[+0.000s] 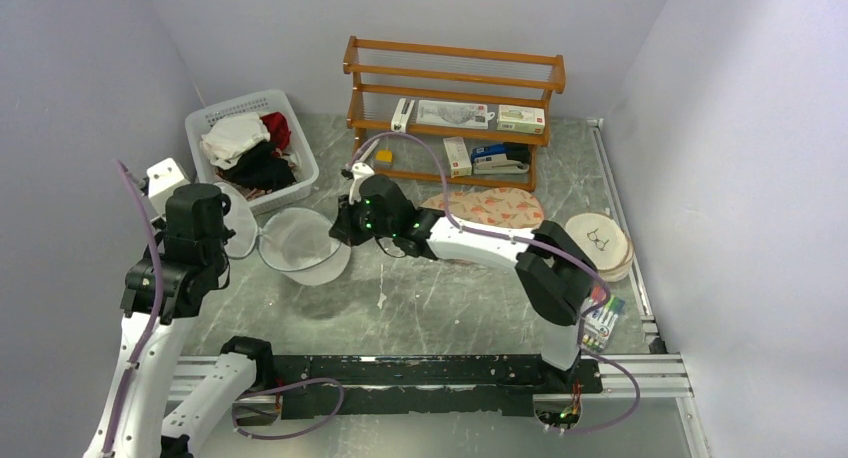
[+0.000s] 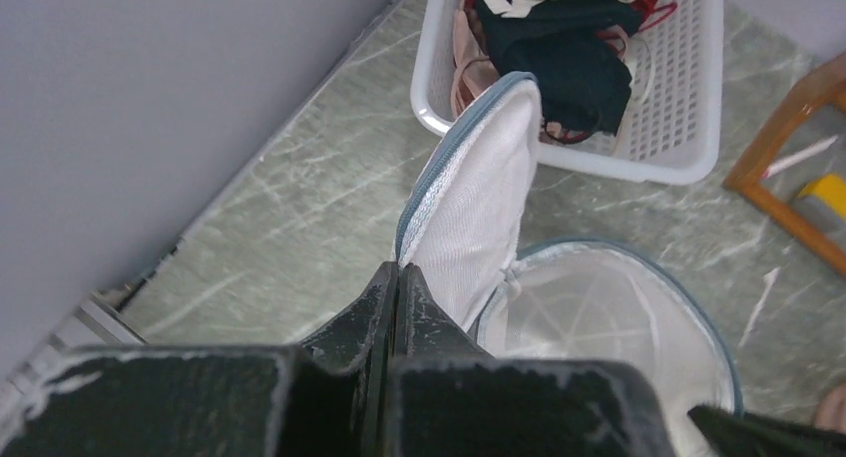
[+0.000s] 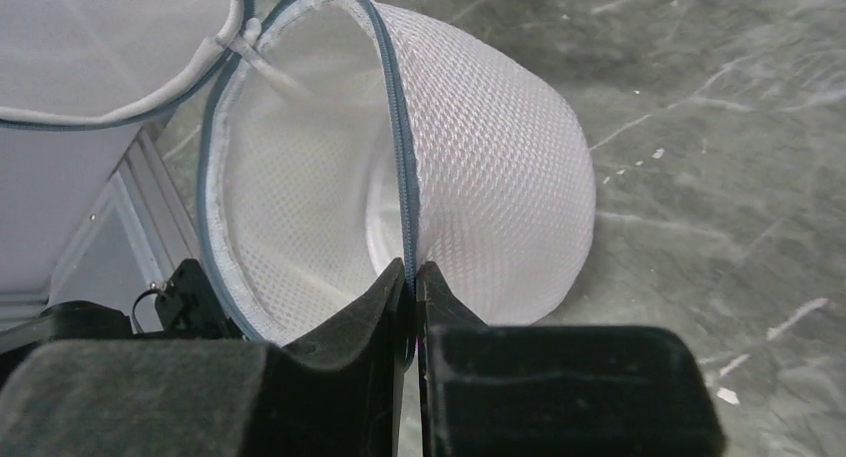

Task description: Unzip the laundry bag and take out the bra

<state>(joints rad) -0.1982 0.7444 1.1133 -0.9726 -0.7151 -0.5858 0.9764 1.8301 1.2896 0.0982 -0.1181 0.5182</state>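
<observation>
**Top view.** The laundry bag (image 1: 300, 243) is at the left-centre of the counter (image 1: 450, 298), just in front of the white slatted basket (image 1: 238, 102) of clothes and between my two arms. It is unzipped and lies open in two parts, a round bowl half and a lid flap (image 2: 479, 188) that join at one side. I cannot tell whether the bowl half rests on the counter or hangs just above it.

**Left wrist view.** My left fingers (image 2: 389, 287) are pressed together on the lower edge of the lid flap, pinching the mesh beside its grey-blue zip tape. The flap stands upright from the pinch, and its top edge reaches toward the basket wall. The bowl half opens to the right of the flap.

**Right wrist view.** My right fingers (image 3: 404, 282) are closed on the rim of the bowl half, with the zip line (image 3: 394, 128) running up from between the tips. Only white mesh shows inside the bowl. The flap's rim crosses the upper left corner.

**Surroundings.** A wooden shelf (image 1: 455, 78) with small boxes stands at the far edge. A peach patterned cloth (image 1: 485, 208) lies in front of it, just past my right arm. I cannot tell what garment it is.
</observation>
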